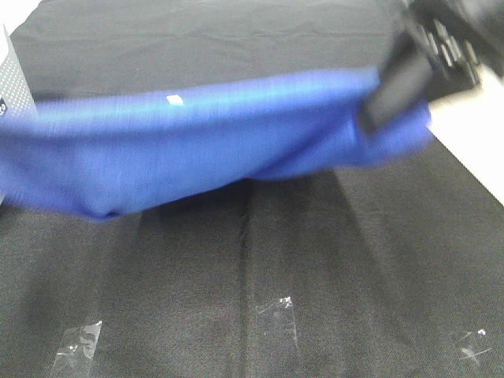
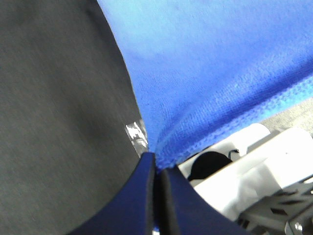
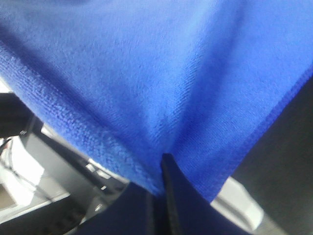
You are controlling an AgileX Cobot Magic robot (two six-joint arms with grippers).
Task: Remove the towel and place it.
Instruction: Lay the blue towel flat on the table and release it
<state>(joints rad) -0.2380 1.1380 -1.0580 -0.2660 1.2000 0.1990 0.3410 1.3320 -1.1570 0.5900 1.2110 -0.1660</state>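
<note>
Exterior and wrist views show royal-blue microfibre towel [image 1: 220, 150] hanging above black-clothed counter [image 1: 315, 276]; left pincer [image 2: 156, 162] and right pincer [image 3: 164, 161] each clamp its edge.

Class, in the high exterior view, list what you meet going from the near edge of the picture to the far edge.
Crumpled clear tape patch on the black fabric table covering → large royal-blue microfibre towel, stretched across → small white tag at the towel's far edge → black covering again.
</note>
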